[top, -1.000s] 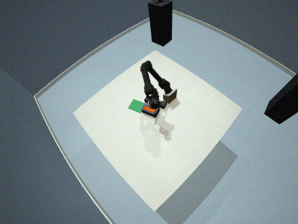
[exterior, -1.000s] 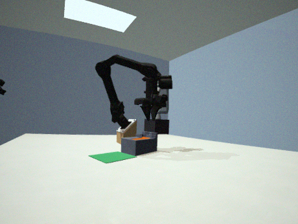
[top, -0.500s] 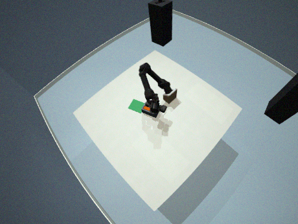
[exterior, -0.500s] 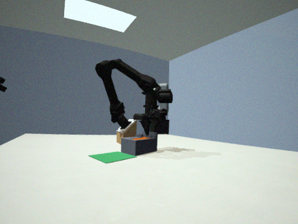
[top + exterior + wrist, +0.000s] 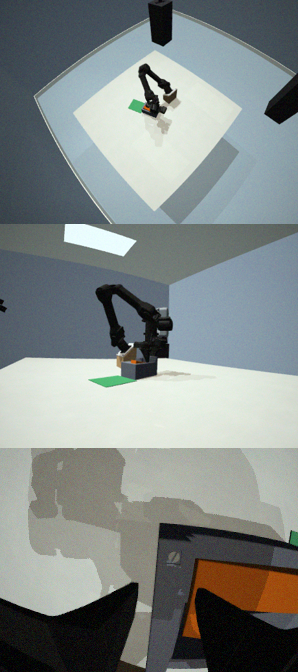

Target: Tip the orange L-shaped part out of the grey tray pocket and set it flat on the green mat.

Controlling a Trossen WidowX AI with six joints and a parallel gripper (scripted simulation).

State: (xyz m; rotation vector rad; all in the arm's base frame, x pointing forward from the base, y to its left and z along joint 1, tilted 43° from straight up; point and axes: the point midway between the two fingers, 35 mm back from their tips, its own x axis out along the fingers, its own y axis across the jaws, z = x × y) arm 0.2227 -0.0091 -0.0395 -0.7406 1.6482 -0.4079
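The orange L-shaped part is in the pocket of the grey tray. In the exterior view its end nearest the mat seems to stand slightly above the rim, tipped up. My gripper points down at the opposite, L-shaped end, fingers part-way open and nothing between them. In the wrist view the right fingertip covers part of the L-shaped end; the left one is outside the tray's edge. Contact is hard to tell. The green mat lies beside the tray.
The arm's brown base block stands close behind the tray. Two black columns stand outside the white table top. A grey arm shows behind mine in the exterior view.
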